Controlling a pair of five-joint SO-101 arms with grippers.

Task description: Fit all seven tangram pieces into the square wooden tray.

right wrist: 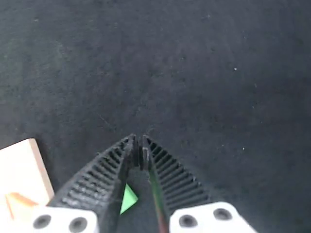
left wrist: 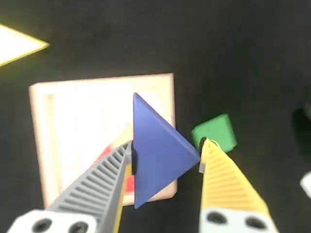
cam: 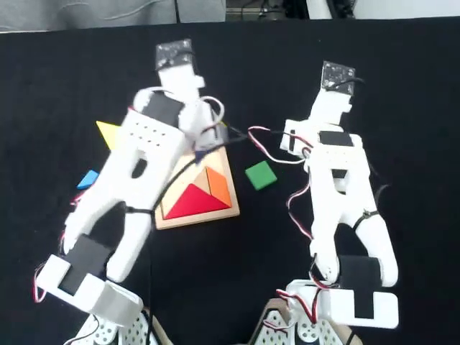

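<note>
In the wooden tray [cam: 203, 218] a red triangle [cam: 190, 202] and an orange parallelogram [cam: 218, 184] are laid (touching along one edge). A blue triangle [left wrist: 151, 136] is gripped by the left tool [left wrist: 167, 145] over the tray's side nearest the green square [cam: 260, 175]. The right tool [right wrist: 138, 141] is pressed closed above the table [cam: 402, 108], the green square near it.

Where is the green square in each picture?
High view: green square lies beside the wooden tray, apart from it.
Left wrist view: green square off the wooden tray corner, by the right finger.
Right wrist view: green square peeks from behind the left finger, wooden tray nearby.
Shared landmark: the wooden tray.
</note>
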